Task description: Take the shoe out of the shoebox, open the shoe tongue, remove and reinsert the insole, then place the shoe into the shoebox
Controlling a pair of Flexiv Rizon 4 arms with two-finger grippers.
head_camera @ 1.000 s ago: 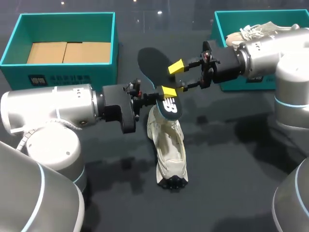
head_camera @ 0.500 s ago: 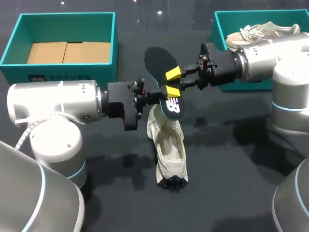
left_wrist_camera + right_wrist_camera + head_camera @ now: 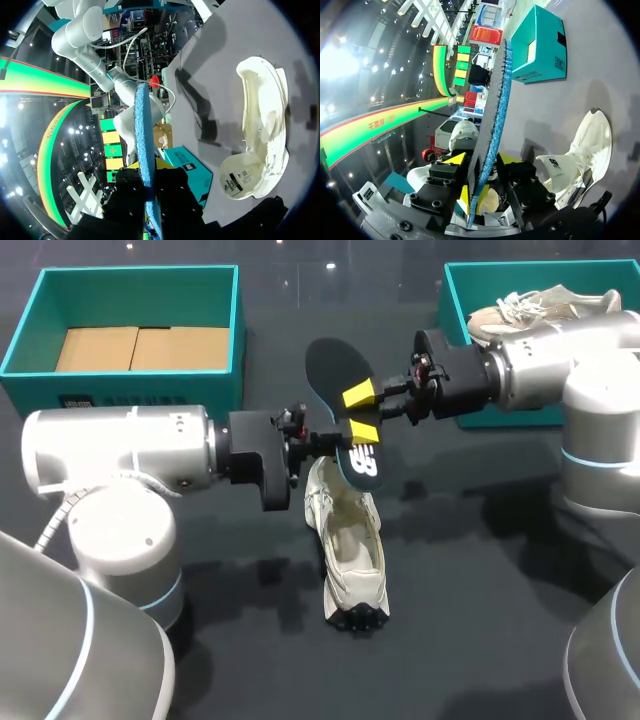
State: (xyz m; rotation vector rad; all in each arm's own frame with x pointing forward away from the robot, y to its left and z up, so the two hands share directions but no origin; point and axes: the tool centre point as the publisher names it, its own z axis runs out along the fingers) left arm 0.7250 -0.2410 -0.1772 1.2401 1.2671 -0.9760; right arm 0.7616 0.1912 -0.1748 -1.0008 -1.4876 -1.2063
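Observation:
A dark insole [image 3: 335, 365] with a blue underside hangs tilted above the white shoe [image 3: 350, 550], which lies on the table with its heel toward the front edge. My left gripper [image 3: 335, 437] is shut on the insole's lower heel end. My right gripper [image 3: 362, 412] comes in from the right, its yellow tips on either side of the insole's middle, shut on it. In the left wrist view the insole [image 3: 142, 130] runs edge-on out of my gripper [image 3: 149, 190], with the shoe [image 3: 262, 125] beside it. The right wrist view shows the insole [image 3: 495, 100] edge-on between the fingers [image 3: 452, 160].
A teal shoebox [image 3: 140, 390] with cardboard inside stands at the back left. A second teal box [image 3: 455, 290] at the back right holds another pale shoe [image 3: 540, 305]. Bare dark tabletop surrounds the white shoe.
My right gripper has closed onto the insole. My left arm has shifted slightly right, my right arm slightly left, and the insole has tipped a little more upright.

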